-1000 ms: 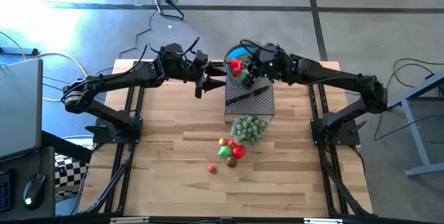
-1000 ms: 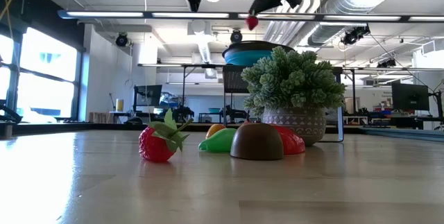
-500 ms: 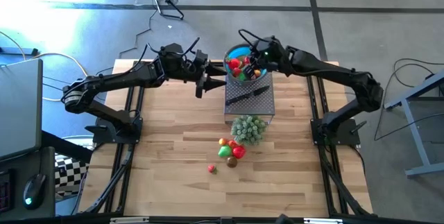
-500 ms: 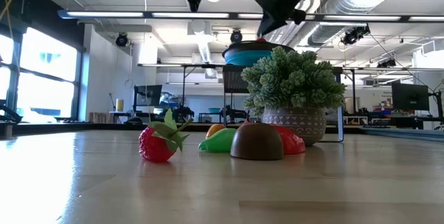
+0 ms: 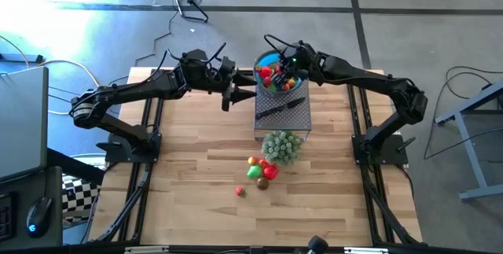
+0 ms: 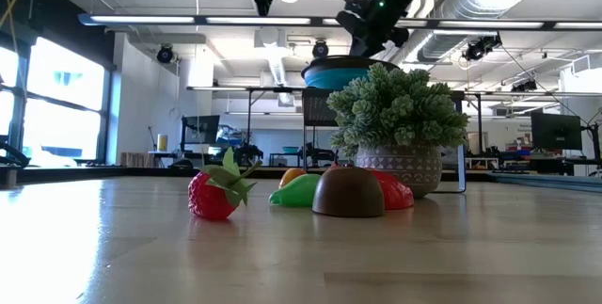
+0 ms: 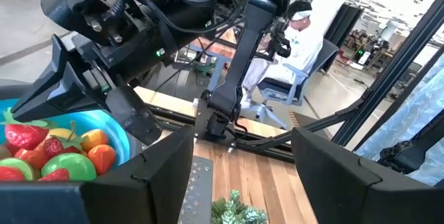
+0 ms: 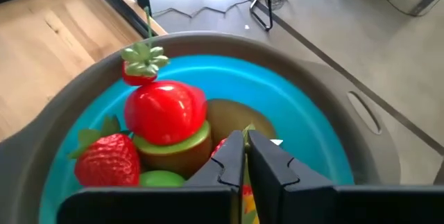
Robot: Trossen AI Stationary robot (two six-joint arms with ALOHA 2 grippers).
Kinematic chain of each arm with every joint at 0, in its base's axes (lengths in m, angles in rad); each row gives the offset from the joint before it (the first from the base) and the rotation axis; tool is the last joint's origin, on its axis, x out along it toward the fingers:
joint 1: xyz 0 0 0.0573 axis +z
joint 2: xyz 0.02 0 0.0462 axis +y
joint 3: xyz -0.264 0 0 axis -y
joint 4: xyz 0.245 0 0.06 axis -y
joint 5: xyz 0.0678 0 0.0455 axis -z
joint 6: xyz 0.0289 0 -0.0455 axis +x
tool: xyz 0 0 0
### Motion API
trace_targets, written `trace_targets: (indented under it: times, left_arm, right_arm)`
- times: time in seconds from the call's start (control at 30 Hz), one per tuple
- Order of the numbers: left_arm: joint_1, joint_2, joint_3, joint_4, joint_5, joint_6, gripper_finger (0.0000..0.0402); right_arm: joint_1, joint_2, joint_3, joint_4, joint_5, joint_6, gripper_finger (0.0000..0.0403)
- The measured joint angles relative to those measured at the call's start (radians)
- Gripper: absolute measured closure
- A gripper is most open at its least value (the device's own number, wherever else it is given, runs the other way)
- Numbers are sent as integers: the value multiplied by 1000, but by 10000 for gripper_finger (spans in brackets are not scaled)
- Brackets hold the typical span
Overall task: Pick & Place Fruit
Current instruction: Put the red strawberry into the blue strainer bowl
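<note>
The blue bowl sits on a black perforated stand and holds several fruits. My right gripper is shut low over the bowl's fruit, where a small red fruit shows beside one fingertip. My left gripper hovers open, left of the bowl, touching nothing. A few more fruits lie on the table near a pale green plant. A lone strawberry lies nearer the near edge. My right gripper comes from above, slanting down into the bowl, with its fingers nearly together. Only a sliver of the small red fruit shows beside one fingertip. The fingers hide the place of contact, so the part held cannot be told.
A black-handled knife lies on the stand in front of the bowl. The potted plant stands between the stand and the loose fruits. Bare wood stretches left and right of the fruits. A person sits beyond the table.
My right gripper has moved lower over the bowl. The small red fruit that hung below its fingers a second ago no longer shows in the low view.
</note>
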Motion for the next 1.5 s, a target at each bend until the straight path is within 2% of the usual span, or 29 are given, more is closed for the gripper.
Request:
trace_targets:
  times: [0.13, 0.33, 0.43, 0.57, 0.83, 1.0, 1.27, 1.5]
  left_arm:
    - [0, 0, 0, 0, -5, -3, 164]
    - [0, 0, 0, -1, -19, -26, 164]
    - [0, 0, 0, -7, -19, -26, 164]
    - [0, -3, -1, -8, -20, -27, 164]
    - [0, -25, -1, -6, -27, -18, 165]
    - [-11, -48, -1, -93, -30, -2, 165]
    - [-89, -91, -1, -344, -126, 38, 165]
    - [-188, -116, 0, -475, -228, 53, 165]
  right_arm:
    - [1, 0, 0, 7, 3, 0, 366]
    - [3, -7, 0, 4, -7, 0, 303]
    - [14, -43, 0, -1, -14, 6, 292]
    - [44, -115, 0, -3, -67, 7, 303]
    - [127, -252, 0, 0, -231, -25, 364]
    - [180, -303, 0, 0, -279, -25, 396]
    - [265, -331, 0, -3, -291, -19, 399]
    - [314, -331, 0, -3, -266, -14, 399]
